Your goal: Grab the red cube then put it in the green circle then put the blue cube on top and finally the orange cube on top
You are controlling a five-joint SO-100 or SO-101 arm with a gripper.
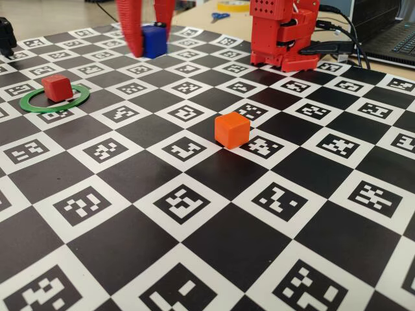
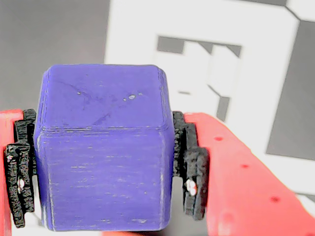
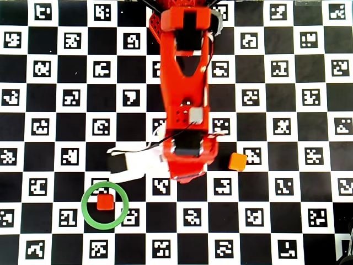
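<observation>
Tabletop [image 1: 214, 259]: black-and-white marker checkerboard; laptop [image 1: 392, 35] at far right in the fixed view. Fingers [image 2: 196, 167] clamp the blue cube [image 2: 103, 147].

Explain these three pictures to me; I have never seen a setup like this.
A small red robot arm works on a checkered board printed with black-and-white codes. One picture looks across the board from the side, one straight down, and one comes from a camera on the arm's wrist. The gripper has its fingers on both sides of the blue cube. The red cube sits inside the green circle. The orange cube stands alone, apart from them.
</observation>
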